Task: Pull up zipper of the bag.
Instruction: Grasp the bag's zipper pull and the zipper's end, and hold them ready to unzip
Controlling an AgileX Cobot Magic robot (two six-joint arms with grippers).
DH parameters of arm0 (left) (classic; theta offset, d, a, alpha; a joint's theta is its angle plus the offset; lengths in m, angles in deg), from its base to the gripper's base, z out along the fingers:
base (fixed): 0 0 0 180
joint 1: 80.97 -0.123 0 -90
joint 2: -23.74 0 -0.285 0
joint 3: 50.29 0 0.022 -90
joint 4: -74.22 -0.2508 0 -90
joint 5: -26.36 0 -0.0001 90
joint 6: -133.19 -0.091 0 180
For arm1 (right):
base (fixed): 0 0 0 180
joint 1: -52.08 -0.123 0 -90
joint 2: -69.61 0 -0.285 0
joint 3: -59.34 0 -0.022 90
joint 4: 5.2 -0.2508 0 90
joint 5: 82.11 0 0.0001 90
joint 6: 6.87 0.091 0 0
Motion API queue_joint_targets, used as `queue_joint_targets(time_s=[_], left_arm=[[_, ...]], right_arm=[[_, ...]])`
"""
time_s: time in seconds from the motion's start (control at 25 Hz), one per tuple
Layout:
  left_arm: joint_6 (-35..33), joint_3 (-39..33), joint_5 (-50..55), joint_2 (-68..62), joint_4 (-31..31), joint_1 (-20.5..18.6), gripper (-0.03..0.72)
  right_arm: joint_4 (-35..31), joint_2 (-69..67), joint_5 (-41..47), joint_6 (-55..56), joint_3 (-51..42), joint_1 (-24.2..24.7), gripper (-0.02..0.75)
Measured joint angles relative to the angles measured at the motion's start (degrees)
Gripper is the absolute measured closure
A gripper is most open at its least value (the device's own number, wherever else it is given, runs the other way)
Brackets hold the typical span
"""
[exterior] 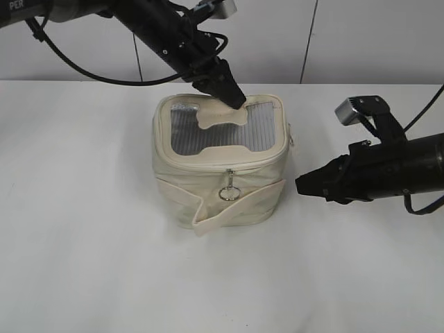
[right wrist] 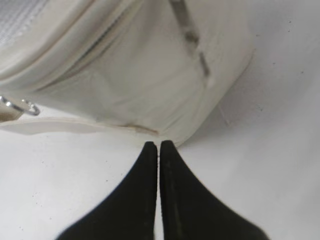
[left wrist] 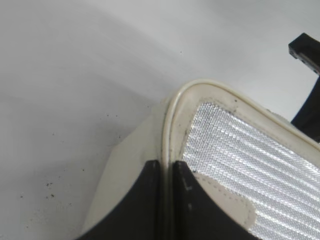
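From my seat the job looks barely begun: the bag (exterior: 220, 166) sits mid-frame on the white surface (exterior: 83, 263), the zipper (exterior: 229, 171) runs round its lid rim, and the ring pull (exterior: 228, 192) hangs untouched at the front centre. My right claw (exterior: 300, 186), at centre right, is pinched closed and empty just beside the bag's side. Farther back, the left claw (exterior: 236, 100) is closed too, its tips pinching the lid's rear edge.

Bright, even overhead light — soft shadow at six o'clock under the boxy cream-white bag (exterior: 220, 154); wrist views slightly blurred.
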Motion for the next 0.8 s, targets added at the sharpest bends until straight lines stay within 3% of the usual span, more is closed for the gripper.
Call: queue_joint_targets(time_s=[0.28, 0.32, 0.44, 0.52, 0.8], left_arm=[[0.0, 0.0, 0.0, 0.0, 0.0, 0.0, 0.644], [0.0, 0.0, 0.0, 0.0, 0.0, 0.0, 0.644], [0.0, 0.0, 0.0, 0.0, 0.0, 0.0, 0.644], [0.0, 0.0, 0.0, 0.0, 0.0, 0.0, 0.644], [0.0, 0.0, 0.0, 0.0, 0.0, 0.0, 0.644]], right_arm=[[-2.3, 3.2, -0.9, -1.3, -1.5, 0.0, 0.692], [-3.5, 3.2, -1.5, -2.4, -1.4, 0.0, 0.658], [-6.7, 2.5, -2.0, -4.7, 0.7, 0.0, 0.428], [-8.3, 1.3, -2.0, -5.5, 2.8, 0.0, 0.318], [-9.2, -4.3, -0.9, -6.4, 8.1, 0.0, 0.267]])
